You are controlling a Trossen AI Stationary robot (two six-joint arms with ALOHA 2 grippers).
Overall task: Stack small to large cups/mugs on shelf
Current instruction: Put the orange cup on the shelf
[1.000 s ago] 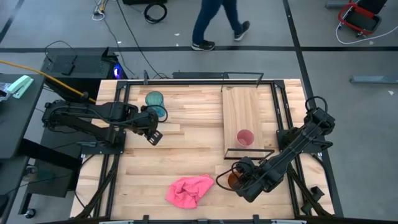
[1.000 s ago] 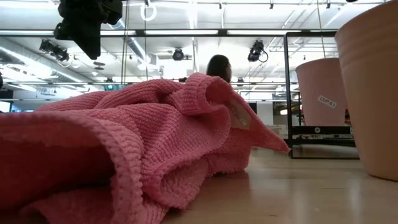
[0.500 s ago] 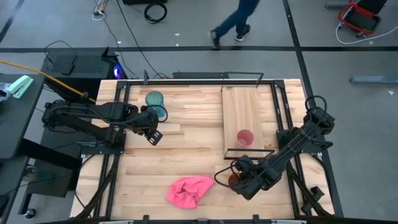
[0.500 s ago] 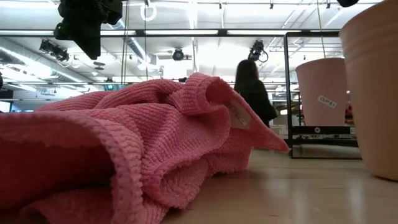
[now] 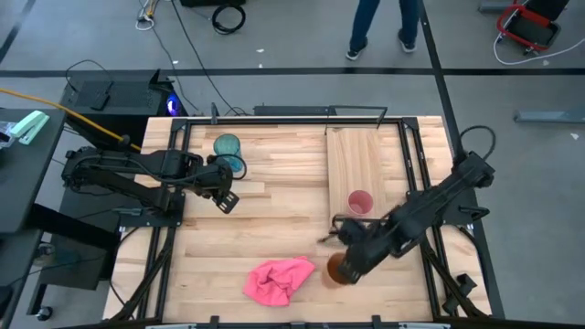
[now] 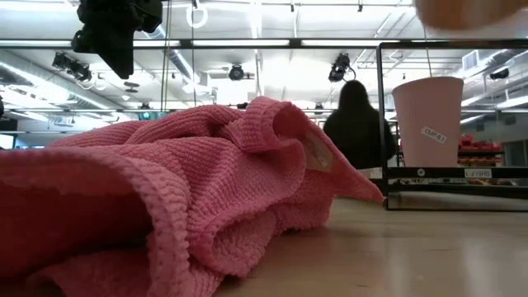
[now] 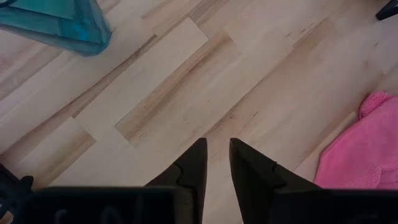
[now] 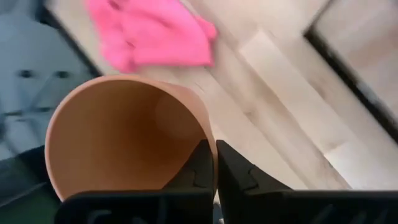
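The orange cup (image 5: 340, 269) is in my right gripper (image 5: 350, 259), near the table's near edge, just short of the shelf's near end. It shows only as an orange blur (image 6: 462, 11) at the top of the low view. The small pink cup (image 5: 360, 202) stands upright on the shelf (image 5: 366, 155), a light board in a black wire frame. The teal cup (image 5: 229, 153) rests on the table at the far left. My left gripper (image 5: 227, 199) hovers part open just near of it, touching nothing. My right gripper pinches the orange cup's wall at the rim (image 8: 200, 138), one finger (image 8: 198, 167) inside the cup and the other outside. The cup is lifted clear of the table, its open mouth turned toward the wrist camera.
A crumpled pink cloth (image 5: 279, 279) lies on the table at the near edge, left of the orange cup, and fills the low view's foreground (image 6: 165, 190). The shelf's black wire frame (image 6: 429, 177) stands around the pink cup. A person walks on the floor beyond the table.
My right gripper has risen, shut on the orange cup, and shifted a little toward the table's left. The cup has gone from standing on the table to lifted clear, leaving the low view but for its bottom.
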